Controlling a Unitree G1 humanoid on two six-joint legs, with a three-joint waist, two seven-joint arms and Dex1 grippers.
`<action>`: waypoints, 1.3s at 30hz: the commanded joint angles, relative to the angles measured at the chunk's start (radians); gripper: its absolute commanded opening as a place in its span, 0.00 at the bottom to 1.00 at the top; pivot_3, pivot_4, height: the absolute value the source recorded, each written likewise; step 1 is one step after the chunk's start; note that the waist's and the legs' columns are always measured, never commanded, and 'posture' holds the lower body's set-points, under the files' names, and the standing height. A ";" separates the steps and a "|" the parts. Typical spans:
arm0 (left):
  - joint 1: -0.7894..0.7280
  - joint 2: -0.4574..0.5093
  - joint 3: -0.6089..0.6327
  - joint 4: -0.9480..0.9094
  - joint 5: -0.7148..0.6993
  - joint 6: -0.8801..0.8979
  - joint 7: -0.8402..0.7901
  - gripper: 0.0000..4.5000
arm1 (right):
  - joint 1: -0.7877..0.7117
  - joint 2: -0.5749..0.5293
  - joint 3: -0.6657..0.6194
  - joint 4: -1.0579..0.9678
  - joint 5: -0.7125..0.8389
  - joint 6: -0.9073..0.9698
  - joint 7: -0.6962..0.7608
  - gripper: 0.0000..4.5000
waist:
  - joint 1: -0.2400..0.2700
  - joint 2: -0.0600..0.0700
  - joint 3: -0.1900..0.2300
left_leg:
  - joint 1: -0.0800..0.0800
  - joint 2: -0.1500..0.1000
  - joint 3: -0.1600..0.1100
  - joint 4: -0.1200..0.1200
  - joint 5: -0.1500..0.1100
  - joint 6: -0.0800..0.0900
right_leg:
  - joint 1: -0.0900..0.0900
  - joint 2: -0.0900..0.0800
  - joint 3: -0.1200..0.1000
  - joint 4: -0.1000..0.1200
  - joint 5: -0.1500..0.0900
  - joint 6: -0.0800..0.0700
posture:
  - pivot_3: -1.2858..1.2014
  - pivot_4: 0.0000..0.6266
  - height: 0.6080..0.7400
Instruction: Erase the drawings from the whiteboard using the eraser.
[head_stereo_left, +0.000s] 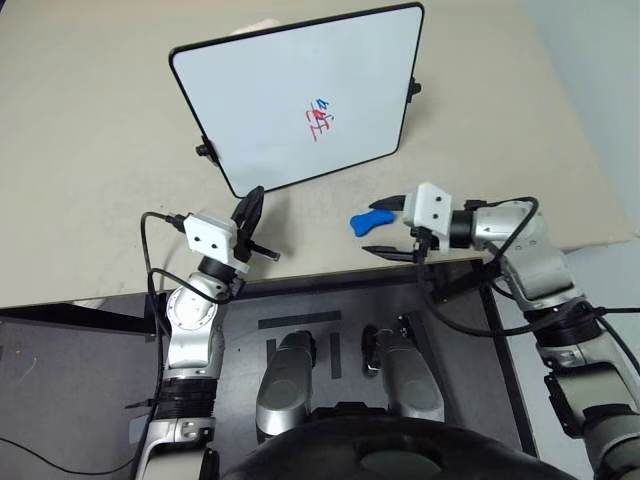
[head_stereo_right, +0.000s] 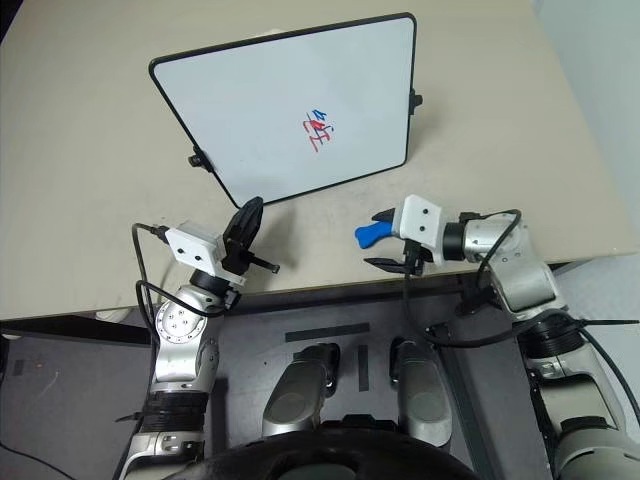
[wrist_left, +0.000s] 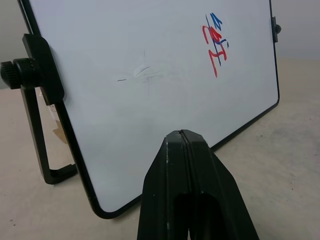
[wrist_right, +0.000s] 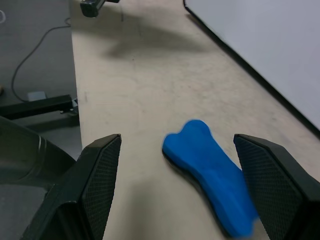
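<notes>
Beige tabletop (head_stereo_left: 90, 120) runs under everything, its near edge just behind both arms. From the right gripper (head_stereo_left: 392, 228) outward: its two fingers stand wide apart, one either side of the eraser (wrist_right: 212, 177), which lies flat on the table and is not yet touched; in the wrist view it sits nearer one finger than the other and at a slant to them. That is the likely trouble: closing from here could catch it across its long, angled sides so that it twists, skids away or is pinched at one end only, and a loose hold would let it slip once pressed to the board. The right arm reaches in from the side, forearm bent across the table edge, gripper aimed leftward and tipped slightly down. Beyond the eraser stands the whiteboard (head_stereo_left: 290, 80), propped on its stand and leaning back, with the drawings (head_stereo_left: 318, 120), red and blue, near its middle. A hard wipe could push the board back or tip it. The left gripper (wrist_left: 182, 137) points at the board's lower corner, fingers pressed together on nothing, its arm raised from the table edge.
</notes>
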 joint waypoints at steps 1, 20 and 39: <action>-0.011 -0.004 -0.005 -0.036 -0.008 -0.007 -0.002 0.00 | -0.030 0.007 -0.002 0.013 -0.004 -0.024 0.007 0.85 | 0.001 0.000 0.000 | 0.000 0.000 0.000 0.000 0.000 0.000 | 0.000 0.000 0.000 0.000 0.000 0.000 | 0.52 0.24 1.00; -0.025 -0.028 -0.013 -0.023 0.005 -0.026 0.007 0.00 | -0.029 -0.036 -0.022 0.052 -0.029 -0.112 0.017 0.85 | 0.000 0.000 0.000 | 0.000 0.000 0.000 0.000 0.000 0.000 | 0.000 0.000 0.000 0.000 0.002 -0.004 | 0.52 0.24 1.00; -0.033 -0.032 -0.016 -0.017 0.007 -0.023 0.007 0.00 | -0.051 -0.055 0.001 0.110 -0.041 -0.105 0.078 0.85 | 0.000 0.000 0.000 | 0.000 0.000 0.000 0.000 0.000 0.000 | 0.000 0.000 0.000 0.000 0.000 -0.001 | 0.52 0.24 1.00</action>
